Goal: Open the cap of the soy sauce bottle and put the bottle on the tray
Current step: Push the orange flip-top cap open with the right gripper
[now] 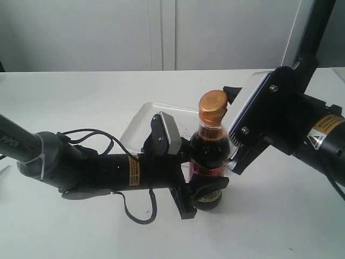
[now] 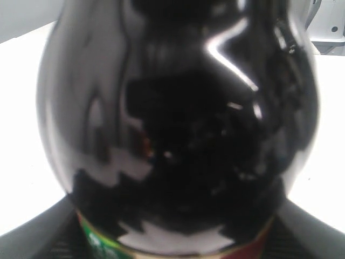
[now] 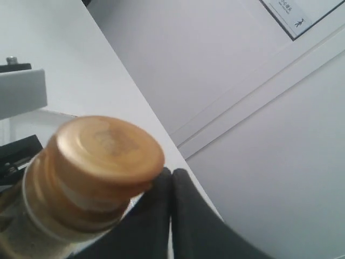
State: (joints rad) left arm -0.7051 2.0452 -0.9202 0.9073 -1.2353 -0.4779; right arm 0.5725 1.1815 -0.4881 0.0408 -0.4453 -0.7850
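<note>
1. Step in hand, as judged: prising the cap point(image 1: 212, 102) up. The left hand point(image 1: 202, 186) is clamped on the lower body of the soy sauce bottle point(image 1: 209, 156), centre of the exterior frame, holding it upright on the desk point(image 1: 280, 216).
2. The right hand point(image 3: 171, 186) has its fingers pressed together, tips touching the underside of the cap's rim – seen at lower centre of the right wrist frame.
3. To do it well: keep the left grip firm so the bottle does not tip, and push the tips upward under the lip opposite the hinge, not sideways.
4. Cap condition: orange-brown, round, and tilted, with a pale band showing beneath it – judged partly lifted, not fully open.
5. Bottle: dark liquid nearly to the neck, label with red and green edging low on the body.
6. The tray point(image 1: 141, 116) lies just behind the bottle; the bottle is judged not yet on it.
</note>
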